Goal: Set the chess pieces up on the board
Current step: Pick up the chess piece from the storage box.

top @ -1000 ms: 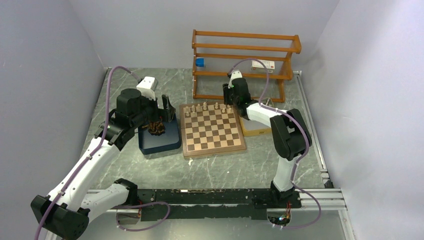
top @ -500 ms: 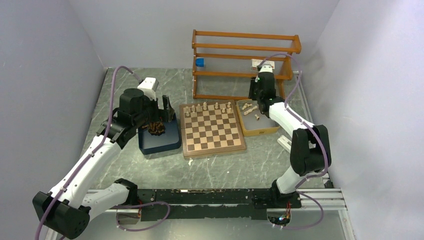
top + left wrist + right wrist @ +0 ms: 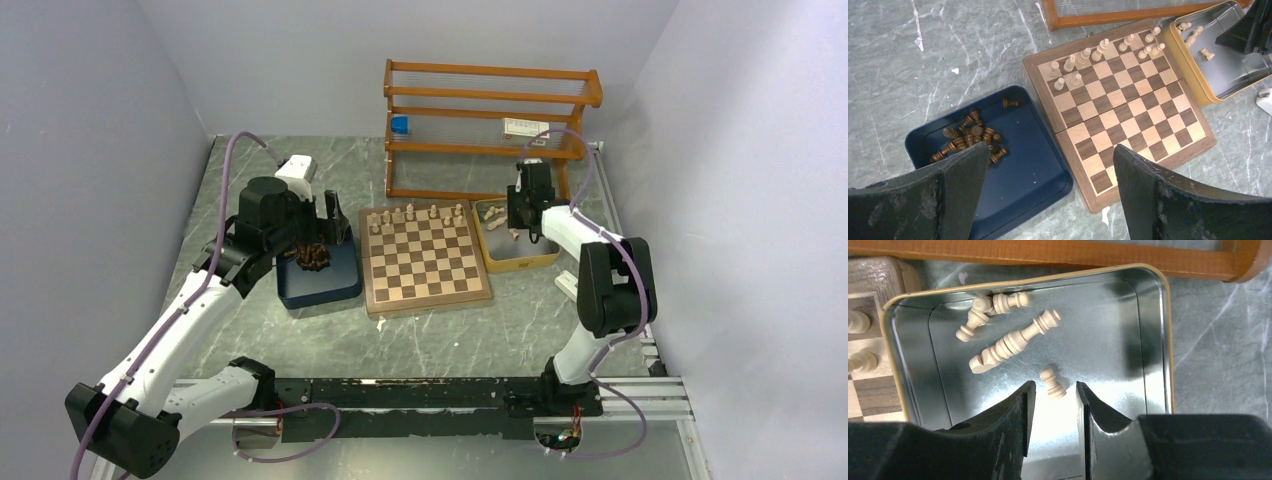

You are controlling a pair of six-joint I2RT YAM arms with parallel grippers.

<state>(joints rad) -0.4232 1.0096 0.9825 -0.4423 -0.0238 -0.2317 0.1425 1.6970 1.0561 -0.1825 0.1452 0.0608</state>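
The board (image 3: 425,262) lies mid-table, with several cream chess pieces (image 3: 1098,49) standing on its far two rows. Dark chess pieces (image 3: 968,137) lie heaped in a dark blue tray (image 3: 1033,175) left of it. My left gripper (image 3: 1050,147) hangs wide open and empty above that tray's edge by the board. My right gripper (image 3: 1054,384) is low over a tan-rimmed metal tray (image 3: 1168,340) right of the board. It is open, its tips either side of a small cream pawn (image 3: 1052,381) lying there, without touching it. More cream pieces (image 3: 1010,344) lie further in.
A wooden rack (image 3: 490,130) stands behind the board, holding a blue cube (image 3: 400,125) and a white card (image 3: 527,127). A small white object (image 3: 567,285) lies on the table right of the tan tray. Grey walls close in both sides.
My right arm swung from the board's far right corner over to the tan tray and came down above the loose pawn. The left arm has stayed put.
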